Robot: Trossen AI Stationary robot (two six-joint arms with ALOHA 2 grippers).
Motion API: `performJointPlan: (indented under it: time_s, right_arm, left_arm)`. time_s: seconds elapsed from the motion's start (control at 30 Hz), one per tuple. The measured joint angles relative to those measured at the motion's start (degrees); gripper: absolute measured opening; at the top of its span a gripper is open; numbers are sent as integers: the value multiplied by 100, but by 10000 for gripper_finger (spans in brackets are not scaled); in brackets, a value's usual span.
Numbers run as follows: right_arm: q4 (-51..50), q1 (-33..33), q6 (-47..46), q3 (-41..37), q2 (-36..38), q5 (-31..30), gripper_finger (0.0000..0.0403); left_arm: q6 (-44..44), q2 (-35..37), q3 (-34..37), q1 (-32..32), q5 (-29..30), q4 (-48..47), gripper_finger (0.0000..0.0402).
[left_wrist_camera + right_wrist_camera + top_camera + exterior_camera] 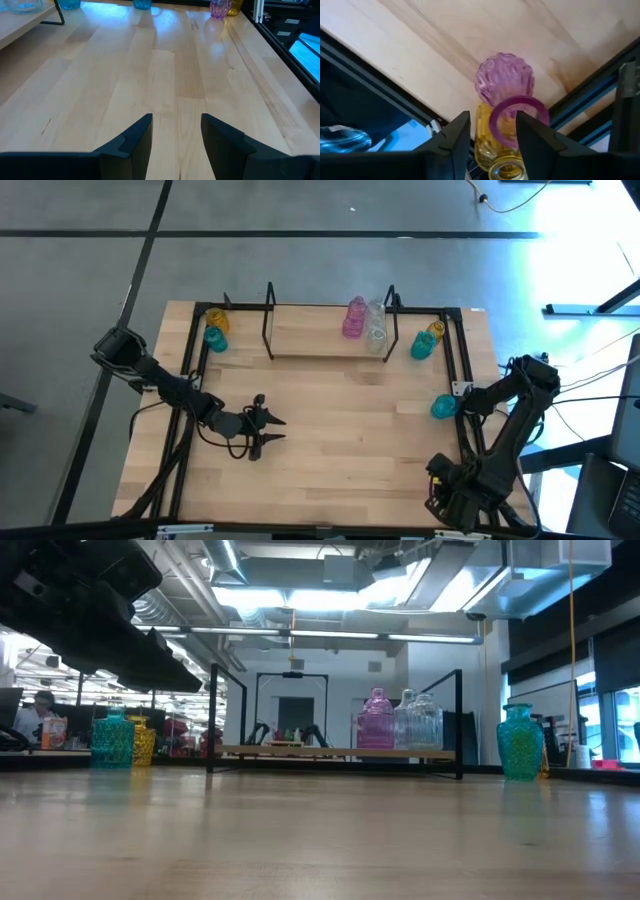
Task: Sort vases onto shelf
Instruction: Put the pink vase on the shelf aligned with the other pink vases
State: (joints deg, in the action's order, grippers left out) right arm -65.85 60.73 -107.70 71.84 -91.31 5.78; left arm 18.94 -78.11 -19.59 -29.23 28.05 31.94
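The pink vase (505,80) is my concern right now. It stands well out from the shelf (310,335), past its right end and towards me, at the table's black frame (370,70), and it is pressed against a yellow vase (487,145).

The right gripper (490,117) hangs directly over it. The fingers are apart on either side of one edge of the round mouth, and one finger overlaps the rim. I cannot tell whether they are actually bearing on the glass or just bracketing it.

I judge the vase to be light, rigid and brittle. Its ribbed belly is smooth enough to slide out of a loose pinch. I would take it at the narrow neck just under the lip, so the flared rim acts as a stop. I would squeeze only gently, because thin translucent walls will not forgive a hard clamp. With the yellow vase touching it, a straight vertical lift looks safest, since any sideways drag could tip the neighbour.

The left gripper (282,430) waits in front of the shelf's left half, with its fingers spread and nothing between them.

On the shelf's right end a second pink vase (354,318) and a clear vase (376,330) stand side by side. A teal vase (443,407) sits off the shelf's right end, near the right arm.
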Motion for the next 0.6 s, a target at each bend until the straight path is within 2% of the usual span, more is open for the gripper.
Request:
performJointPlan:
  time_s: [0.2,0.3,0.6]
  right_arm:
    - [7,0,16,-120,0,46,143]
    - [3,0,44,-165,0,49,130]
    - [-34,0,352,-233,0,51,27]
  left_arm:
    - [0,0,0,0,0,0,162]
    - [0,0,0,0,0,0,162]
    - [0,0,0,2,0,0,162]
